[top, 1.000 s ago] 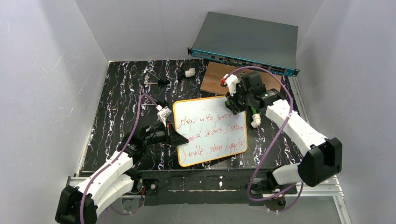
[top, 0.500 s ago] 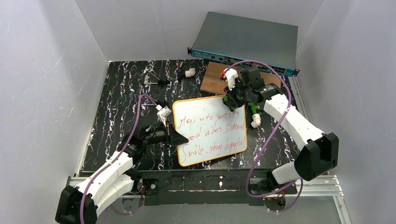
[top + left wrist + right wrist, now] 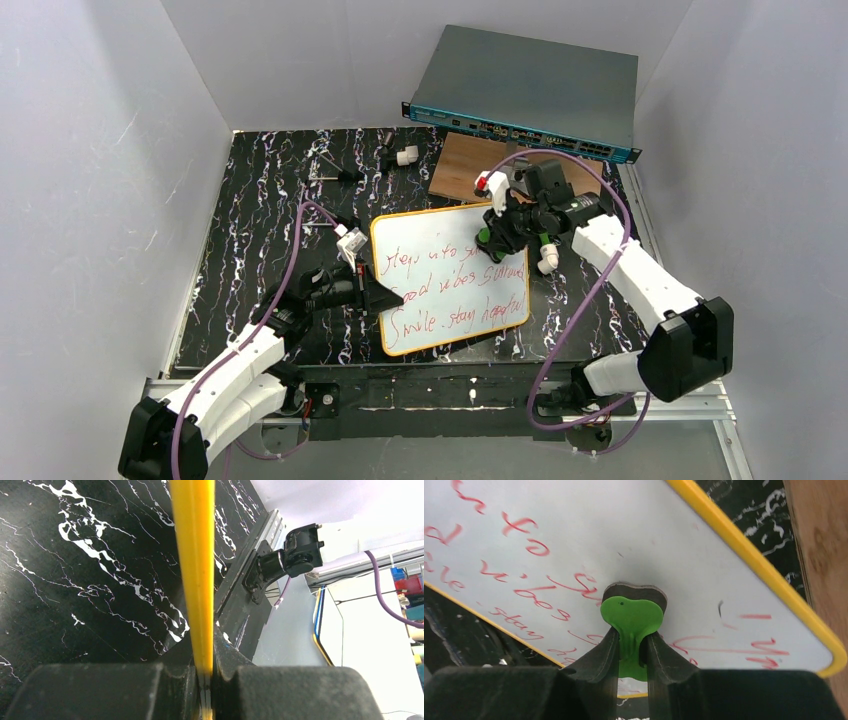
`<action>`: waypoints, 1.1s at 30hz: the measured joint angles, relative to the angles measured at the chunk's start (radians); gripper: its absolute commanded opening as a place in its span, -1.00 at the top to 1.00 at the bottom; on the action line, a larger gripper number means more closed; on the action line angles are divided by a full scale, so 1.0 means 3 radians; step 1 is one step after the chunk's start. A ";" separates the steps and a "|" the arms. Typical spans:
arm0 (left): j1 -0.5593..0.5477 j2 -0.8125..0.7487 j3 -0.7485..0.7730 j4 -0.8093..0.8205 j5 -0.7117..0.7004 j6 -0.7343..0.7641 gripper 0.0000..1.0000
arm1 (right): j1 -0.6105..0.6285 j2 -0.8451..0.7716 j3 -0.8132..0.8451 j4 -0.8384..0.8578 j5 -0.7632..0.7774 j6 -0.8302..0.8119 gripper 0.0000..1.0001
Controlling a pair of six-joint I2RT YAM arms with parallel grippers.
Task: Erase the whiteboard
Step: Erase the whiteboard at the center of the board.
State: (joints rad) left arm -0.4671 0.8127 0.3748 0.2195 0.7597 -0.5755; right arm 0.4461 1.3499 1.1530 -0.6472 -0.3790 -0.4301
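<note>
The whiteboard, white with an orange-yellow frame and three lines of red handwriting, is held at an angle above the black marbled table. My left gripper is shut on the board's left edge; the left wrist view shows the yellow frame pinched between my left gripper's jaws. My right gripper is shut on a green eraser, whose dark pad rests on the whiteboard near its upper right corner. The right gripper covers the ends of the upper lines.
A brown wooden board lies just behind the whiteboard, with a grey network switch beyond it. A white and green object lies right of the whiteboard. Small white and black parts sit at the back of the table.
My right gripper with the eraser swung slightly away, then came toward me onto the whiteboard's upper right area. The left gripper and the board have stayed put.
</note>
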 measured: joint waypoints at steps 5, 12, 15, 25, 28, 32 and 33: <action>-0.0005 0.0000 0.0000 0.0014 0.0010 0.0037 1.00 | 0.0070 0.0175 0.0346 -0.0053 -0.0214 0.0155 0.97; -0.0005 0.0008 0.0000 0.0013 -0.0001 0.0019 1.00 | 0.0092 0.0266 0.0549 0.0121 0.0314 0.0404 0.97; -0.0005 0.0013 0.0000 0.0009 -0.0011 -0.0017 1.00 | 0.0067 0.0229 0.0439 0.0242 0.0563 0.0395 0.97; -0.0005 0.0037 0.0000 0.0041 0.0000 -0.0018 1.00 | -0.0047 -0.0132 -0.0175 0.0308 0.0394 0.0072 0.97; -0.0005 0.0037 0.0000 0.0048 0.0009 0.0005 1.00 | -0.0036 -0.0121 -0.0169 0.0215 0.0009 0.0042 0.97; -0.0006 0.0037 0.0000 0.0053 0.0011 0.0010 1.00 | -0.0023 0.0032 0.0046 0.0125 -0.0158 0.0142 0.97; -0.0006 0.0038 0.0000 0.0052 0.0011 0.0010 1.00 | -0.0020 0.0072 0.0116 0.0113 -0.0154 0.0175 0.97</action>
State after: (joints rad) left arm -0.4690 0.8242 0.3748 0.2352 0.7631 -0.5724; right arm 0.4400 1.3716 1.1877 -0.6132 -0.4252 -0.3775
